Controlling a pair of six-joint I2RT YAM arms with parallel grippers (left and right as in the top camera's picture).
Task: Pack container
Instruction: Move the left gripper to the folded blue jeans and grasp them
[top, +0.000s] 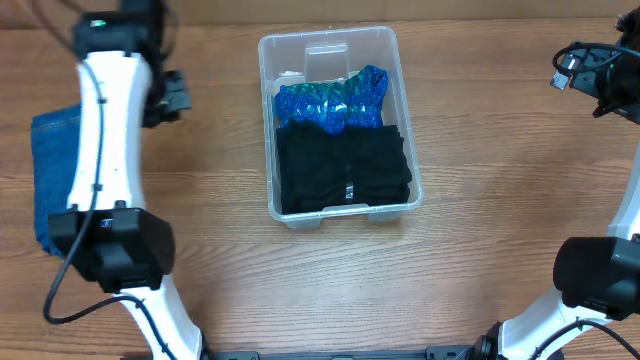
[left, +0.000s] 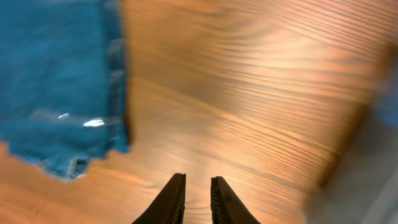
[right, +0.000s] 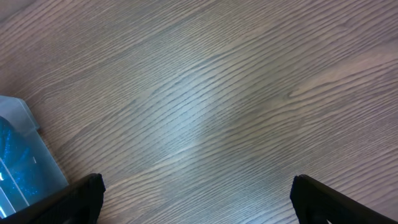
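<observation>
The clear container stands at the table's middle. It holds a shiny blue garment at the far end and a folded black garment at the near end. Its corner shows in the right wrist view. A folded blue denim piece lies on the table at the left, partly hidden by my left arm; it also shows in the left wrist view. My left gripper is all but shut with a thin gap, empty, above bare wood right of the denim. My right gripper is wide open and empty, right of the container.
The wooden table fills all views. My left arm's base and right arm's base stand at the front edge, either side of its middle. The left wrist view is blurred.
</observation>
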